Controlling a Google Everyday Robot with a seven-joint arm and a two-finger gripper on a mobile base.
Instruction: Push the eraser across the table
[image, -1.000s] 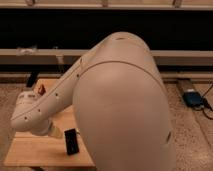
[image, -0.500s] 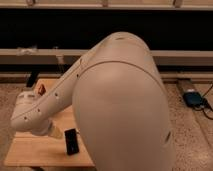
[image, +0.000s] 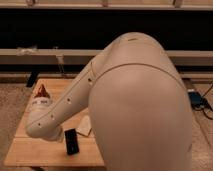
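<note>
One white robot arm (image: 135, 100) fills most of our view, its elbow bent low over the wooden table (image: 30, 155). The black eraser (image: 71, 141) lies flat on the table near its front edge. A red-and-white item (image: 41, 93) sits at the table's far left. The gripper is hidden somewhere behind the arm, so we cannot tell whether it is released or clenched.
</note>
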